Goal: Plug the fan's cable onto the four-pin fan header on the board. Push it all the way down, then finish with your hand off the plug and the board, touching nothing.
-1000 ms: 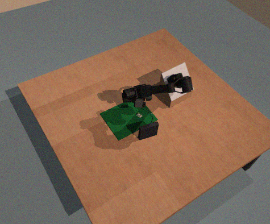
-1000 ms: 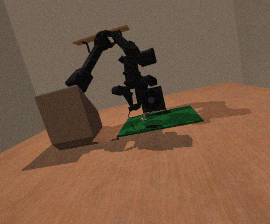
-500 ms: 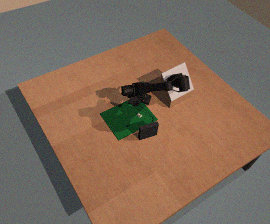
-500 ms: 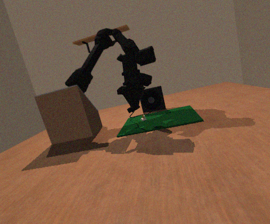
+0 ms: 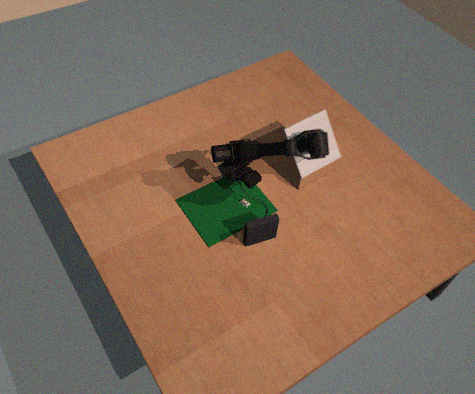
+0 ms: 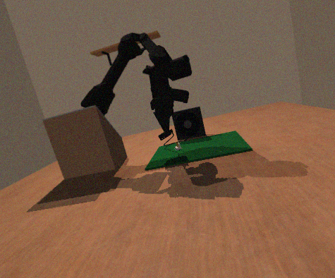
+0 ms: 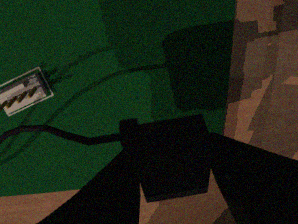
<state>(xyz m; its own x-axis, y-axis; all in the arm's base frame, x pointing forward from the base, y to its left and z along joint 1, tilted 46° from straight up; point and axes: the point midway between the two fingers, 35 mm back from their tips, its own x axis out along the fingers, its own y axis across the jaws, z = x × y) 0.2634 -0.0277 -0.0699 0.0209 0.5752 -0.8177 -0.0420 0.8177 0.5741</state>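
The green board lies on the table. The small whitish four-pin header stands on it, with its pins bare at the left of the wrist view. My gripper is shut on the black plug, which hangs above the board near its edge, off to one side of the header and not touching it. The plug looks slightly tilted in the exterior view. The dark cable leaves the plug's left side in the wrist view. In the top view the arm hides the plug.
The black fan stands upright at the board's edge, and the cable loops over the board towards it. A large box stands beside the board, under the arm. Arm shadows darken part of the board.
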